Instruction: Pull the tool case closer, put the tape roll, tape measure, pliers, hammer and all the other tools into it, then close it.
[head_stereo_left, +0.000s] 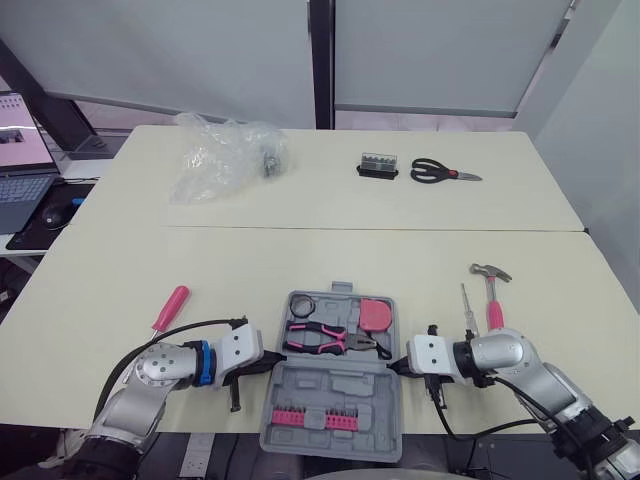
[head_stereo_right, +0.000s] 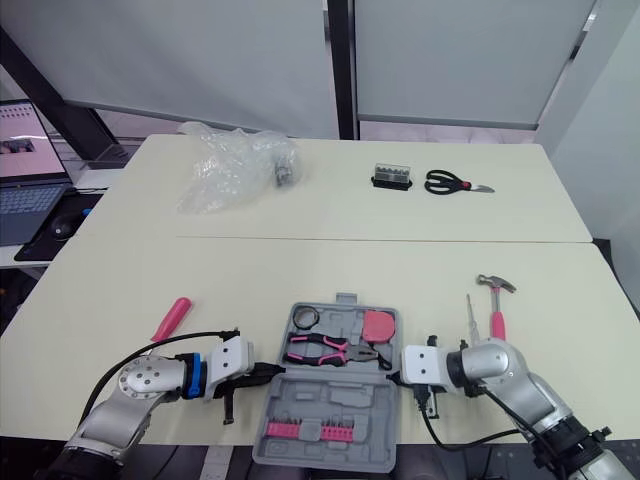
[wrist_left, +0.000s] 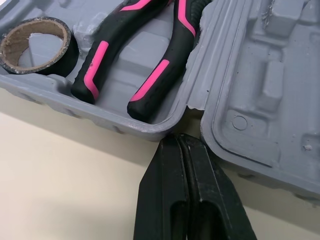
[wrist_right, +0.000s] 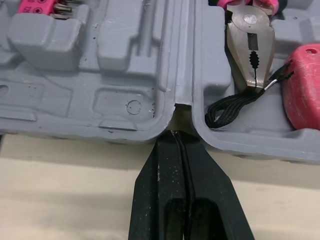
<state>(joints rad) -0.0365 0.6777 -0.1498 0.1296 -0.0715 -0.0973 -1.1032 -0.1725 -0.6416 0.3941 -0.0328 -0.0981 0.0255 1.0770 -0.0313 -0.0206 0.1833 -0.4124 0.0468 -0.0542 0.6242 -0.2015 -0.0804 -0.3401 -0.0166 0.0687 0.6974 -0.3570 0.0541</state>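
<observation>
while the tool case (head_stereo_left: 335, 385) lies open

my left gripper (head_stereo_left: 270, 361) and right gripper (head_stereo_left: 397, 367), pinched closed, sit at its hinge ends. its far half holds tape roll (head_stereo_left: 303, 303), pliers (head_stereo_left: 325, 338), tape measure (head_stereo_left: 376, 314). hammer (head_stereo_left: 492, 295) lies past my right gripper.

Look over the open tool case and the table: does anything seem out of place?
Yes. The tool case hangs over the near edge of the table, so its near half looks partly unsupported. The hammer and a pink-handled tool lie loose outside it.
</observation>
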